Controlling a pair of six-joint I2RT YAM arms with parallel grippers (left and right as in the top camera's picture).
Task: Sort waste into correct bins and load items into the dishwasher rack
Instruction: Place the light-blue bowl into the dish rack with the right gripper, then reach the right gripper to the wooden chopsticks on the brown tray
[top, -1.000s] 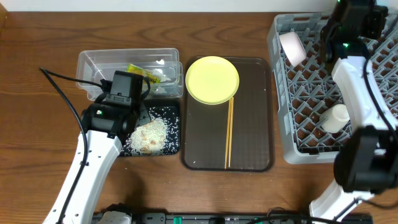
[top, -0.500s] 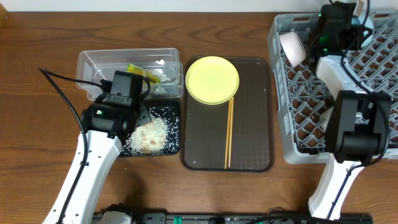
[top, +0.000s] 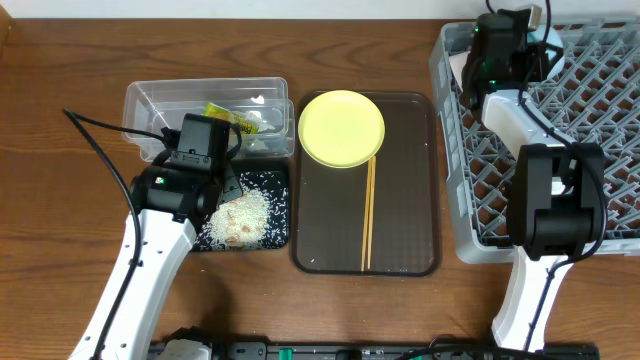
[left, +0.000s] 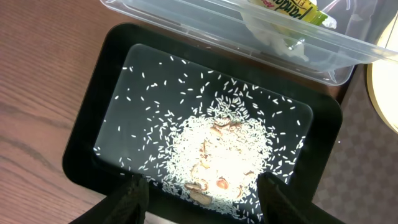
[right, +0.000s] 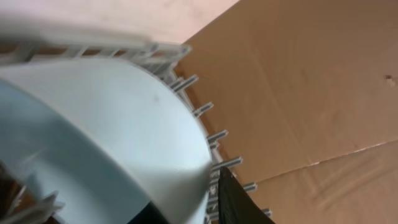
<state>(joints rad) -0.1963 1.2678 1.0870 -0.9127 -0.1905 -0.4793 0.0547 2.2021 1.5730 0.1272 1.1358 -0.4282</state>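
Dishwasher rack fills the right side of the table, a grey lattice crate of upright pegs, with the right gripper hanging over its far left corner, just beside a white bowl that leans tilted among the pegs. The right wrist view is filled on its left side by the blue bowl, pale and blurred, close against the lens with rack pegs behind its rim and two dark fingers showing at the lower edge; whether the jaws grip that bowl or stand apart cannot be told. At centre, the brown tray carries the yellow plate at its far left corner and the two chopsticks lying side by side along its length, their far ends at the plate's near rim. To the left, the clear tub holds the wrapper and crumpled paper, and the black tray sits just in front of it, close beside the brown tray's left edge. The left gripper hovers over the black tray with jaws spread wide and empty, both fingertips near the tray's near rim, above a heap of rice with stray grains scattered across the tray floor
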